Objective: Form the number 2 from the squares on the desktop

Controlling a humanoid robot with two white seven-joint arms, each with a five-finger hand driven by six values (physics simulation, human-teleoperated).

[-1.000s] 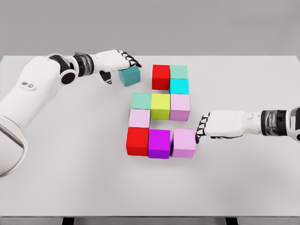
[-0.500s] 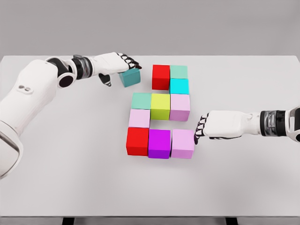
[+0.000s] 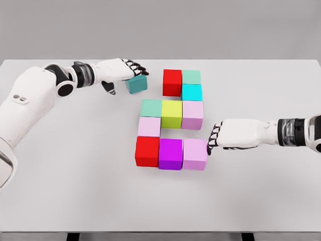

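Coloured cubes lie on the white table (image 3: pixel 70 165). The top row has a red cube (image 3: pixel 172 82), a pale green cube (image 3: pixel 191 77) and a cyan cube (image 3: pixel 191 92). Below sit mint (image 3: pixel 151 107), yellow-green (image 3: pixel 171 113) and pink (image 3: pixel 192 114) cubes, then a light pink cube (image 3: pixel 149 126). The bottom row is red (image 3: pixel 147 151), purple (image 3: pixel 170 153) and pink (image 3: pixel 195 153). A loose teal cube (image 3: pixel 137 84) lies turned, left of the top red one. My left hand (image 3: pixel 125 70) rests its fingers on the teal cube's far top edge, thumb apart. My right hand (image 3: pixel 214 137) touches the bottom pink cube's right side with relaxed fingertips.
The table's front edge runs along the bottom of the view and the far edge lies just behind the top row. Both white forearms lie low over the table, the left along the back left, the right across the right middle.
The teal cube and my left hand have shifted slightly left and toward me. The bottom pink cube has slid a little left against the purple one, my right fingertips following.
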